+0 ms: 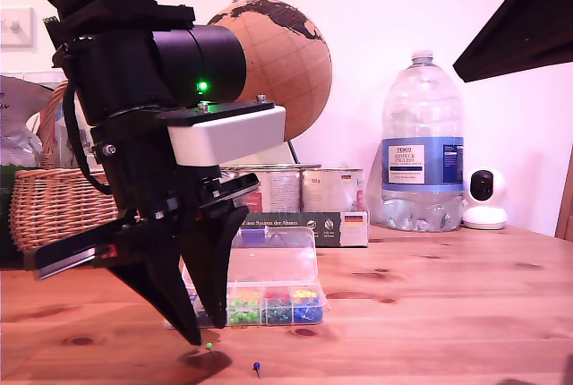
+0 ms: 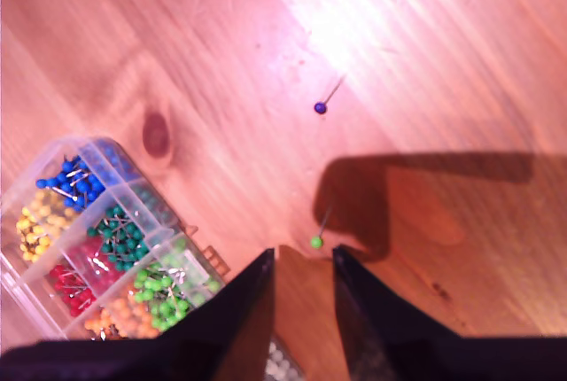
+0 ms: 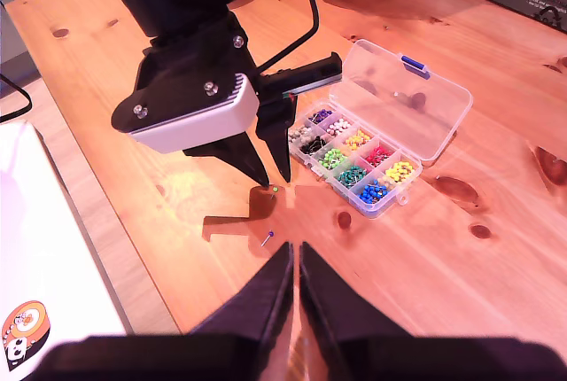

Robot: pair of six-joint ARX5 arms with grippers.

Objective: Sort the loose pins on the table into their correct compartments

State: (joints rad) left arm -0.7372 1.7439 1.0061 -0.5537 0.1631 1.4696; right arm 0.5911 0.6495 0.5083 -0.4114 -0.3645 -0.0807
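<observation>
The first gripper (image 2: 301,266) is hanging just above the surface (image 1: 430,295) with its jaws spread a little apart and nothing between them. The light green pin (image 2: 316,241) is lying just beyond its fingertips, near but not touching them, with its thin shaft pointing away from the gripper. The dark blue pin (image 2: 320,108) is lying further out from the same gripper, well apart from the green one.

The second gripper (image 3: 295,261) is hovering higher, looking down on the scene, its jaws nearly pressed together and empty; the blue pin (image 3: 269,236) is lying just ahead of its tips.

The compartment box (image 3: 350,155) is sitting open to one side of the first gripper, its cells already holding sorted pins, green ones among them.

Both pins are likely featherlight, stiff and slippery, prone to rolling or flicking away under a clumsy pinch. The round head probably offers the surest hold; the metal shaft looks too thin to pinch reliably.
</observation>
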